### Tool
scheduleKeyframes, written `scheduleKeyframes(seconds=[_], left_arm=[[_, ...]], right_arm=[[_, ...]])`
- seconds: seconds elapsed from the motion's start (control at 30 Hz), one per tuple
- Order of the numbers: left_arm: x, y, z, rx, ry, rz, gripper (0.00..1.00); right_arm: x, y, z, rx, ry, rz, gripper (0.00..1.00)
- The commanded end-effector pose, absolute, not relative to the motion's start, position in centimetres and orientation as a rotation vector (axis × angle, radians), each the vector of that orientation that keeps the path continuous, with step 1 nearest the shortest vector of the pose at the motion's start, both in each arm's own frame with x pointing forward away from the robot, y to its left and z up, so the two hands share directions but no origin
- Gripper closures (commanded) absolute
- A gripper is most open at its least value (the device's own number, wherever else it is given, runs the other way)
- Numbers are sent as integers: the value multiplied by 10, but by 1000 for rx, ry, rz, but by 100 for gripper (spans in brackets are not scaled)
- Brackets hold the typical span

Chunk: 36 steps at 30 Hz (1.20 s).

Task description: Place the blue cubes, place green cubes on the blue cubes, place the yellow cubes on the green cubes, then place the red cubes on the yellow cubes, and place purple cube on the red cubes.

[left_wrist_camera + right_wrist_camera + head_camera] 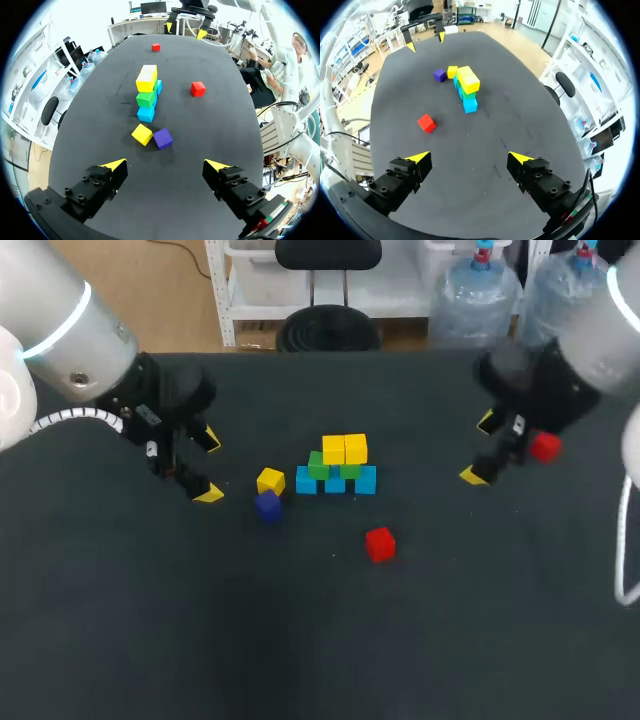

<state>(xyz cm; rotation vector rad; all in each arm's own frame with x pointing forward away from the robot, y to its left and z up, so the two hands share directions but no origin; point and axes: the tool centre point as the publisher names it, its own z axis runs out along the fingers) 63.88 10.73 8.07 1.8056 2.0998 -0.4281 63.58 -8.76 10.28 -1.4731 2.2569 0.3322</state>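
Observation:
A stack stands mid-table: blue cubes (335, 483) at the bottom, green cubes (319, 467) on them and two yellow cubes (345, 449) on top. To its left lie a loose yellow cube (270, 481) and a purple cube (267, 505), touching. One red cube (380, 543) lies in front of the stack; another red cube (545, 447) sits just right of my right gripper (480, 448), which is open and empty. My left gripper (209, 467) is open and empty, left of the loose yellow cube (142, 134) and purple cube (163, 138).
The dark table (300, 640) stretches bare toward its front edge. In the right wrist view the stack (467, 87) and a red cube (426, 122) lie ahead of the right gripper (469, 158).

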Motion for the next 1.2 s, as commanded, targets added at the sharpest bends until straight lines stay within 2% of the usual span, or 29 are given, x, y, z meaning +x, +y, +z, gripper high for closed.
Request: scheduleKeyframes(seconds=[0.03,1.03,1.2], left_arm=[[639,108,80,1806,2097,-429,0],[639,108,80,1806,2097,-429,0],[629,130,70,1838,2067,-458,0]], right_arm=[[629,-94,99,-1375,2133,405,0],[634,-88,97,-1470,2168,390,0],[634,-88,97,-1470,2168,390,0]])
